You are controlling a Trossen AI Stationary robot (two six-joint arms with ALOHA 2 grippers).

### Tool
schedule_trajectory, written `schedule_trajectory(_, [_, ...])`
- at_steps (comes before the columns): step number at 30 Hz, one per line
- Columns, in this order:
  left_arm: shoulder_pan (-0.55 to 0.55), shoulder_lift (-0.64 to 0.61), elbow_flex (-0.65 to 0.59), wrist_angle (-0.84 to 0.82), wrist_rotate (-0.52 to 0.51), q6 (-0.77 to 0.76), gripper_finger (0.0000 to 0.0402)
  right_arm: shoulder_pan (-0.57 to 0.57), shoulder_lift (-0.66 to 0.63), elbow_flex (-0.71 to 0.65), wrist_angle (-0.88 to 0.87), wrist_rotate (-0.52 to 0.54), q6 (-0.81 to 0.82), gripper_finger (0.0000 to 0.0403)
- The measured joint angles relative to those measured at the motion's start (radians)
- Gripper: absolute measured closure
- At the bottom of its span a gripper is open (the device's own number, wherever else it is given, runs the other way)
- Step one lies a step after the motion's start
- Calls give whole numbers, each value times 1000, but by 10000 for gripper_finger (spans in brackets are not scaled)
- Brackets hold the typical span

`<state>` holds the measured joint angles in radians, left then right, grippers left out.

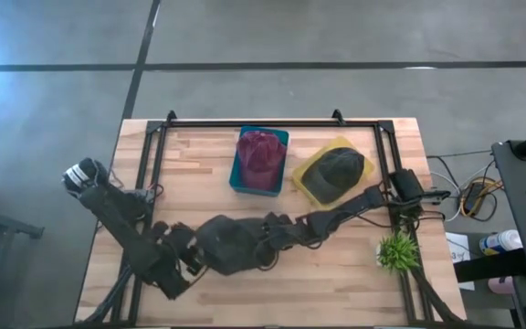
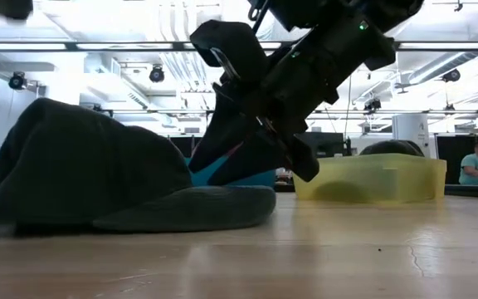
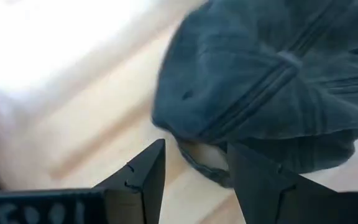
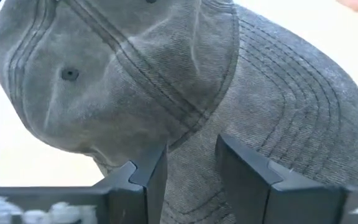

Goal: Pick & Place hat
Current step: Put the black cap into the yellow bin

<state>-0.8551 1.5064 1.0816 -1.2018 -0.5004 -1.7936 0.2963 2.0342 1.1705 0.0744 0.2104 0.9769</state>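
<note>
We see the dark grey hat (image 1: 229, 243) lying on the table's near middle; the left gripper (image 3: 194, 180) stands open at its back edge, the right gripper (image 4: 190, 174) open over its brim; both may pinch only loose cloth, perhaps, so it could slip.

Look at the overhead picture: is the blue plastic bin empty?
No, the blue plastic bin holds a maroon fabric hat.

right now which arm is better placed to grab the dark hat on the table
Right. The right gripper is open with its fingers over the dark hat's brim. The left gripper, also open, sits only at its rear edge.
</note>
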Motion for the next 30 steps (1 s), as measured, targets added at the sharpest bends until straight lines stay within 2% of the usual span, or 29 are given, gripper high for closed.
schedule_trajectory(5, [35, -89, -172, 191, 71, -69, 236, 8, -17, 19, -46, -7, 5, 264])
schedule_trajectory(8, [51, -141, -249, 322, 63, -64, 236, 12, -43, 29, -90, -11, -28, 264])
schedule_trajectory(11, [97, -165, -352, 521, 34, -11, 236, 12, -50, 29, -100, -19, -57, 264])
schedule_trajectory(16, [220, -160, -534, 1016, 14, 142, 236, 11, -23, 30, -82, -56, -60, 264])
schedule_trajectory(20, [303, -158, -641, 1519, 9, 380, 236, 16, -8, 31, -78, -71, -70, 264])
schedule_trajectory(23, [335, -163, -675, 1797, 10, 554, 236, 20, -8, 31, -71, -73, -94, 264])
schedule_trajectory(26, [356, -166, -672, 1861, 38, 646, 236, 20, -10, 32, -51, -64, -127, 264])
schedule_trajectory(30, [369, -146, -661, 1839, 137, 633, 236, 20, -9, 58, -43, -62, -186, 264])
